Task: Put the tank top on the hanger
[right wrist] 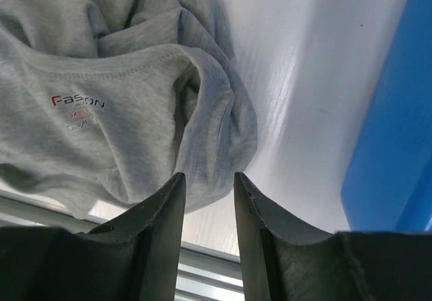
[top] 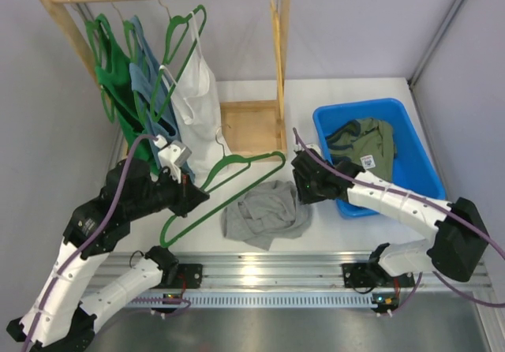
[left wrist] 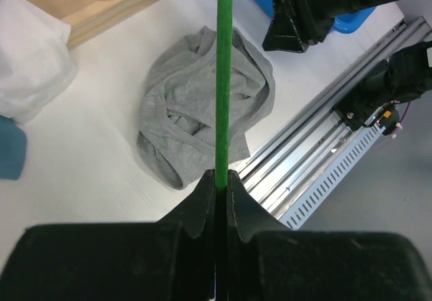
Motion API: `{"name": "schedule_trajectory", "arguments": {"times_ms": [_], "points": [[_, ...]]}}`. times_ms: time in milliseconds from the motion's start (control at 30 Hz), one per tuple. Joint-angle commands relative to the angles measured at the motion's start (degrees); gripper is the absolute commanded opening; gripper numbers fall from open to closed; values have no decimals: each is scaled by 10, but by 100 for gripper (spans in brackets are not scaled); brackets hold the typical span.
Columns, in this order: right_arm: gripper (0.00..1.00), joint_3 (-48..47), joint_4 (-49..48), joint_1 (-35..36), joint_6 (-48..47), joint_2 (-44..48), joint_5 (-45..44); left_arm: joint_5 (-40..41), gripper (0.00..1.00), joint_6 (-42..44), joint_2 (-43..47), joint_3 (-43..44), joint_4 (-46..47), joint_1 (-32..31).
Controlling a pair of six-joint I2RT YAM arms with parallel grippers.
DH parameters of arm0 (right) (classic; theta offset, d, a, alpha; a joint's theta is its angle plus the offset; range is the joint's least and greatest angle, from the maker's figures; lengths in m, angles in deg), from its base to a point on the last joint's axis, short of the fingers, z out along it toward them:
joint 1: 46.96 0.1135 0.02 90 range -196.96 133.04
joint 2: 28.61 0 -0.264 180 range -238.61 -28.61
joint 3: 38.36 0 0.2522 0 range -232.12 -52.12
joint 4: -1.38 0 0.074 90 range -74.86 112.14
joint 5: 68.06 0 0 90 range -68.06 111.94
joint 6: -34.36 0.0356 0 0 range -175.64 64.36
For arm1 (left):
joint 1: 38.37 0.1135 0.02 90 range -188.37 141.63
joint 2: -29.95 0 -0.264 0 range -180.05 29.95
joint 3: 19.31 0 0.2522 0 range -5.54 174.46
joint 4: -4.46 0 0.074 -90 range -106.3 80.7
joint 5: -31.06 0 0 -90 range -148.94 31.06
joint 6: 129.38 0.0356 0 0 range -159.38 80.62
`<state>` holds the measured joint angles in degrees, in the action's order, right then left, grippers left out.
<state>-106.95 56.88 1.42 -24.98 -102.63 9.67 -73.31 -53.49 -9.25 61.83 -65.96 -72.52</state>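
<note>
A: Light grey soft-knit tank top (top: 264,214), where and what shape?
B: Crumpled heap on the white table (top: 331,91), near front edge, between the arms. Printed neck label showing, straps lost in folds.
A: Thin bright green hanger (left wrist: 224,78)?
B: Left gripper (left wrist: 221,179) clamped on its bar.
A: Right gripper (right wrist: 208,179)?
B: Jaws parted, empty, just over the heap's edge
</note>
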Motion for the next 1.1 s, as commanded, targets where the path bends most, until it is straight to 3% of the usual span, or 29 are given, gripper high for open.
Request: {"name": "schedule_trajectory", "arguments": {"times_ms": [0,600,700,800,900,1067], "points": [[35,-19,-53,4,16,-30,-17,-36,0,-9,6,4,-1,1],[37,-36,-79,7,36,-99,-38,6,0,15,9,32,-75,1],[29,-36,-70,8,40,-100,-50,0,0,17,11,32,-76,1],[11,-41,-60,8,41,-96,-57,-37,0,14,10,22,-71,1],[0,-49,-43,8,41,-85,-68,-76,0,11,3,4,-65,1],[0,-67,-15,12,42,-53,-81,-92,0,8,-5,-22,-53,2]]}}
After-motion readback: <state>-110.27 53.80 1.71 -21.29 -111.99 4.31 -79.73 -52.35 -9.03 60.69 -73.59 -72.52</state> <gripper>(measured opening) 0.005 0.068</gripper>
